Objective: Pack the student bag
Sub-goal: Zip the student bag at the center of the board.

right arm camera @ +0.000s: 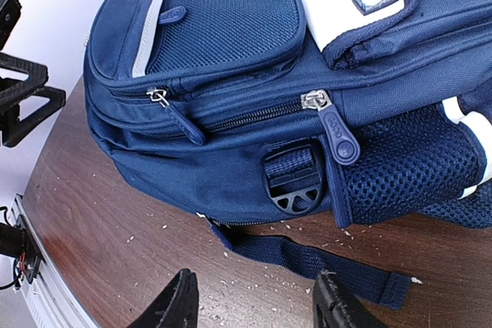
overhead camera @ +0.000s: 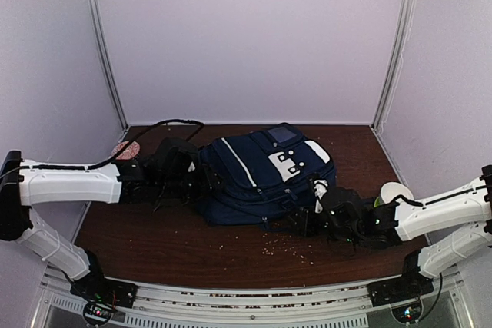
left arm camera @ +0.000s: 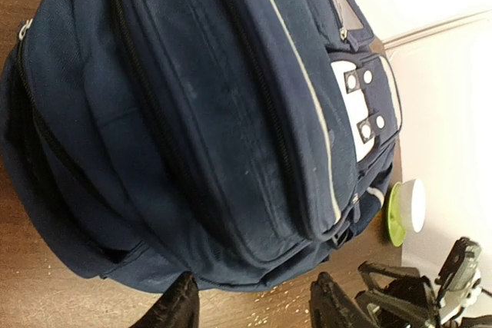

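1. Overhead view: nearest the camera, the left arm base (overhead camera: 100, 289) and the right arm base (overhead camera: 400, 293) are bolted at the near edge of the brown table (overhead camera: 154, 243). Count: two arms.
2. One student bag (overhead camera: 254, 174), navy with white trim, lies on its back at the table's middle, between the arms.
3. The left gripper (overhead camera: 198, 178) sits at the bag's left end and the right gripper (overhead camera: 306, 224) at its near right corner.
4. Loose items: one white-and-green container (overhead camera: 396, 192) at the right edge, one pink round item (overhead camera: 125, 149) at far left, and scattered crumbs (overhead camera: 288, 247) in front of the bag.
5. Left wrist view: the left gripper's fingers (left arm camera: 173, 305) stand apart with nothing between them, just short of the bag. One white patch carries four snap studs.
6. Right wrist view: the right gripper's fingers (right arm camera: 173, 301) are also spread and empty, over bare table beside one loose strap (right arm camera: 323, 263).
7. This view also shows two zipper pulls (right arm camera: 317, 100), one buckle (right arm camera: 296, 190) and one mesh side pocket (right arm camera: 415, 167).
8. Progress, as a judgement: the zips visible here look drawn shut and the bag looks full. The contents are hidden, so I cannot tell whether packing remains.
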Motion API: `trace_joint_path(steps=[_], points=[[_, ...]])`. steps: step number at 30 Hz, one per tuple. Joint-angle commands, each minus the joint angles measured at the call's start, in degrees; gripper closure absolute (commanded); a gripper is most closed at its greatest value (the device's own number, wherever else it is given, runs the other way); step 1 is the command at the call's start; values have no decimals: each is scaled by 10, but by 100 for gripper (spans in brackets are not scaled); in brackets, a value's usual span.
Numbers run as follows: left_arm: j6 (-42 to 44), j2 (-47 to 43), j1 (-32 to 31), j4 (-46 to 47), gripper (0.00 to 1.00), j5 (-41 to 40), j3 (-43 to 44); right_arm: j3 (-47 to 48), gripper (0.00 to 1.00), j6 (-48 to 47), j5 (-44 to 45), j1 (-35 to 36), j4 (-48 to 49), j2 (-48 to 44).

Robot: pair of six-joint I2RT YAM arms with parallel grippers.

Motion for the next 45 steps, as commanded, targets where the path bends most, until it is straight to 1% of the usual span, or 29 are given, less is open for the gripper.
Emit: trace_joint_path(steps=[1, 5, 10, 13, 14, 18, 21, 23, 26, 33, 41, 45], points=[[-13, 31, 9, -1, 16, -7, 33, -10, 50, 9, 12, 4, 21, -13], [-40, 68, 17, 10, 18, 11, 39, -14, 50, 13, 8, 7, 21, -13], [-44, 96, 24, 18, 20, 22, 42, -23, 50, 18, 2, 17, 26, -16], [-43, 106, 30, 30, 23, 32, 44, -26, 50, 20, -1, 23, 30, -10], [-41, 109, 31, 32, 27, 33, 45, -26, 50, 21, -1, 25, 31, -8], [-29, 119, 34, 40, 41, 39, 54, -26, 50, 23, -1, 33, 37, -1], [-26, 127, 35, 56, 55, 49, 55, -23, 50, 24, 0, 37, 40, 2], [-24, 125, 35, 65, 70, 53, 55, -23, 50, 23, 1, 39, 41, 2], [-22, 109, 35, 72, 99, 56, 55, -29, 50, 22, 5, 43, 49, -3], [-3, 51, 33, 80, 100, 66, 61, -50, 49, 24, 18, 47, 97, 7], [-7, 17, 26, 88, 100, 75, 64, -30, 47, 24, 18, 54, 157, 74], [-12, 16, 24, 95, 100, 81, 67, -13, 44, 23, 51, 65, 178, 105]])
